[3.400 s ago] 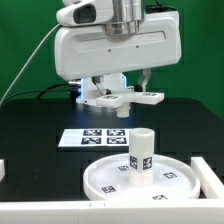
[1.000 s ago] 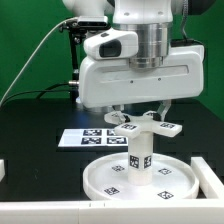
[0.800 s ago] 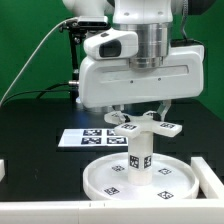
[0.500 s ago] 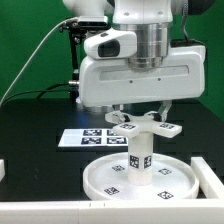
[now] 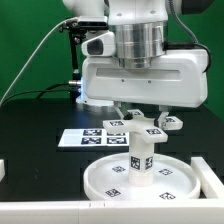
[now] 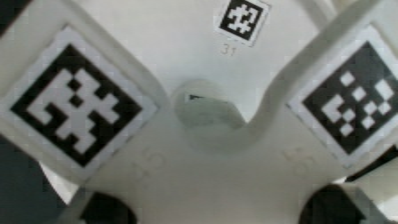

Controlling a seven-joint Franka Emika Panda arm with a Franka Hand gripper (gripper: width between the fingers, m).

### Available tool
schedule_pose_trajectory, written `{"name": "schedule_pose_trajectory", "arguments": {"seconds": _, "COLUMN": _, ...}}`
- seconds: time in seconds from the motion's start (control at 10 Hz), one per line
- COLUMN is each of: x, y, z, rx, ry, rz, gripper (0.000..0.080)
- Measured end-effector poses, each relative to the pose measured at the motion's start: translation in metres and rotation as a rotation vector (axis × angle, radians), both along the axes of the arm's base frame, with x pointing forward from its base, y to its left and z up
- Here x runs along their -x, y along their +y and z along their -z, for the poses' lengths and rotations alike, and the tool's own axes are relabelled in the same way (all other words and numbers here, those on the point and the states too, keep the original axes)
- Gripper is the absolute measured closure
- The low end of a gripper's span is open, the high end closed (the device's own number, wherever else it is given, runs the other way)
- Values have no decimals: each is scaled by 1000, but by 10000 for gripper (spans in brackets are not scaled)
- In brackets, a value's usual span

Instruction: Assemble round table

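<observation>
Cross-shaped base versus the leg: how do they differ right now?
The cross-shaped base is flat and four-armed; the leg is a short cylinder. The base hangs level in the gripper; the leg stands upright on the round disc. The base is above the leg's top; whether they touch I cannot tell. Both are white and tagged.

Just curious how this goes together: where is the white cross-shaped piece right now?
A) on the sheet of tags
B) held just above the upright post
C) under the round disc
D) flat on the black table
B: the tool grips the cross-shaped base directly over the leg, which stands upright on the round disc.
</observation>
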State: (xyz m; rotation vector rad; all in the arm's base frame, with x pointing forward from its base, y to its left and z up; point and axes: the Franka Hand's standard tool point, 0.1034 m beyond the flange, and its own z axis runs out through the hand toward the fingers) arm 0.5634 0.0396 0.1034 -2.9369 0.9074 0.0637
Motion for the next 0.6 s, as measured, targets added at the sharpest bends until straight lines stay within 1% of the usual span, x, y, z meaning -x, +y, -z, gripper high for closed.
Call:
{"name": "schedule_pose_trajectory", "arguments": {"seconds": 0.2, "x": -1, "y": 0, "z": 0, "rx": 3, "ry": -1, "rz": 166, "gripper": 354}}
{"name": "schedule_pose_trajectory", "arguments": {"seconds": 0.5, "x": -1, "y": 0, "z": 1, "rx": 5, "ry": 0, "rz": 212, "gripper": 354}}
{"name": "schedule_pose_trajectory", "arguments": {"seconds": 0.6, "x": -1, "y": 1, "z": -1, "rx": 5, "ry": 1, "rz": 209, "gripper": 205}}
